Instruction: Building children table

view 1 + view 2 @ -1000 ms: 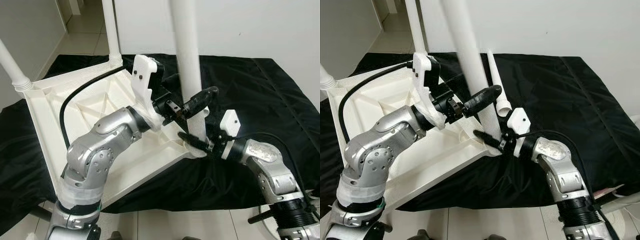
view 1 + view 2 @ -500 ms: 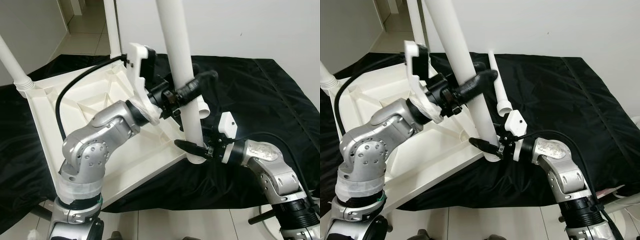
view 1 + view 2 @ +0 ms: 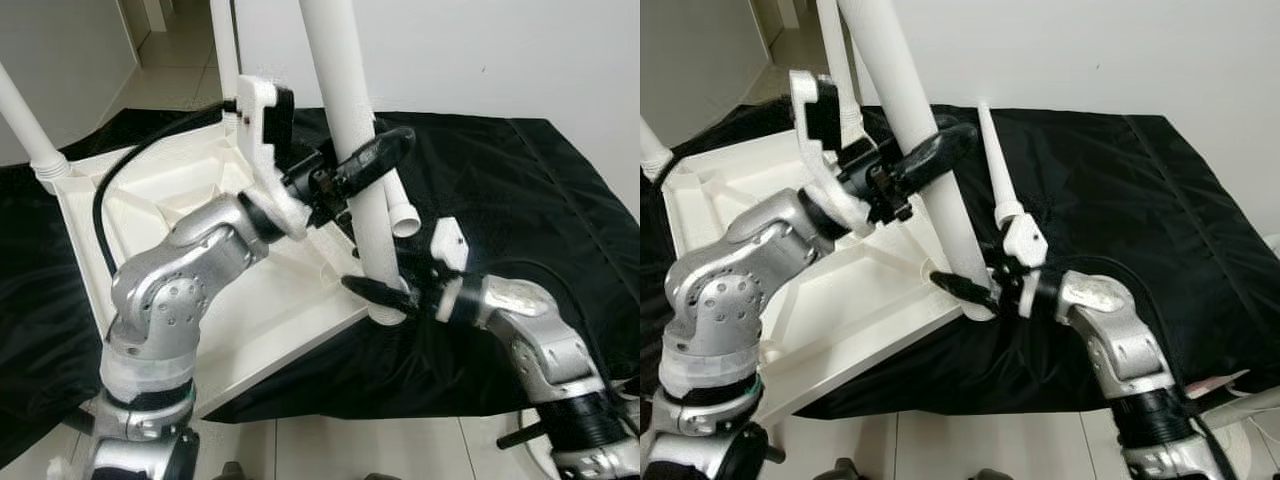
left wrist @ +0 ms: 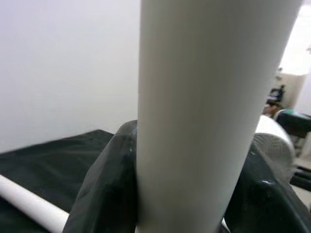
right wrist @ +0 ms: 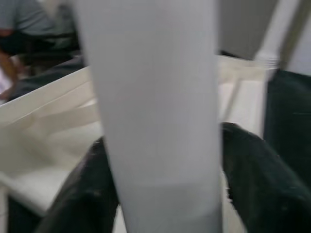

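Two grippers (image 3: pixel 368 160) (image 3: pixel 378 293) around smooth white cylindrical leg (image 3: pixel 352 130)

Smooth white plastic table leg (image 3: pixel 350 120); glossy black cloth (image 3: pixel 520 190).

blk cloth (image 3: pixel 520 190) on table | white wall (image 3: pixel 480 50) behind | tile floor (image 3: pixel 330 450)

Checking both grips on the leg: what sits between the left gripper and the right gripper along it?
Only bare white leg runs between the left gripper above and the right gripper near its base, seen in the left eye view.
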You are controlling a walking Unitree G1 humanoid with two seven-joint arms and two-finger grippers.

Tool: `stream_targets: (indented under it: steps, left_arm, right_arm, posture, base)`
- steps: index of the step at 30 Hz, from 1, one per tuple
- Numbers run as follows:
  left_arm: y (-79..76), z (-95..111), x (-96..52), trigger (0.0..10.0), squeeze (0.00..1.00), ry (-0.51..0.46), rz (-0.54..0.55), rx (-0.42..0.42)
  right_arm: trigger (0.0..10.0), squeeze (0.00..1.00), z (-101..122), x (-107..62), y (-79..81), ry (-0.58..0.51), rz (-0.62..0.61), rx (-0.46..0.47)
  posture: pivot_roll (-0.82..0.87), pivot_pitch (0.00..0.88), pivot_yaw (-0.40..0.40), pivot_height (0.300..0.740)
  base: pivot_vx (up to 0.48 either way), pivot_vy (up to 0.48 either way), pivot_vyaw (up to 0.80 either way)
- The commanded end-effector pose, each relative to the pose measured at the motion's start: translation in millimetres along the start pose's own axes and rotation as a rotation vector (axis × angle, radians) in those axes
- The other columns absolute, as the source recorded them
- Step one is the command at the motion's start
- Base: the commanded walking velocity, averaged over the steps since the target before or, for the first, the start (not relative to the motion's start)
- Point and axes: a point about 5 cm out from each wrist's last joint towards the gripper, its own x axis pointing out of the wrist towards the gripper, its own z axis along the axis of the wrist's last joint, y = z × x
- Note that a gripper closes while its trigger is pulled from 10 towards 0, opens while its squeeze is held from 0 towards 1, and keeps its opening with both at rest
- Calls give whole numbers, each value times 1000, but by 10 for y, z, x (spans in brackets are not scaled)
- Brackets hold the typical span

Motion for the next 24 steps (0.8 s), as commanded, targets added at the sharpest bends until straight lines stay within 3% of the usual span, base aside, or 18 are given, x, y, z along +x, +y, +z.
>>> stream_targets:
  steps: [1,9,14,15,17,18,19,24]
  left_arm:
    - [46,1,71,10000,0,40,28,19]
    - [271,187,270,10000,0,77,168,98]
    - [344,233,334,10000,0,78,237,125]
    - [368,272,379,10000,0,60,271,124]
    - [368,272,379,10000,0,60,271,124]
    - [385,303,418,10000,0,46,295,113]
    - [407,344,466,10000,0,21,328,109]
    - [443,414,593,10000,0,-19,386,68]
  right_arm:
    - [10000,1000,50,3,-140,-15,-100,-5]
    - [10000,1000,173,167,-360,-57,-300,-36]
    - [10000,1000,196,238,-408,-65,-385,-69]
    - [10000,369,193,298,-419,-68,-437,-81]
    - [10000,369,193,298,-419,-68,-437,-81]
    - [10000,75,187,355,-422,-68,-476,-88]
    - [10000,0,170,427,-397,-69,-504,-90]
    - [10000,0,128,603,-326,-61,-568,-112]
  posture:
    - [-26,0,-1,740]
    - [-25,0,-3,740]
    - [-25,0,0,740]
    - [-23,0,0,740]
    - [-23,0,0,740]
    - [-22,0,1,740]
    - [-19,0,0,740]
    - [-17,0,0,740]
  base:
    - [0,0,0]
    - [0,0,0]
    - [0,0,0]
    - [0,0,0]
    - [0,0,0]
    - [0,0,0]
    - [0,0,0]
    - [0,0,0]
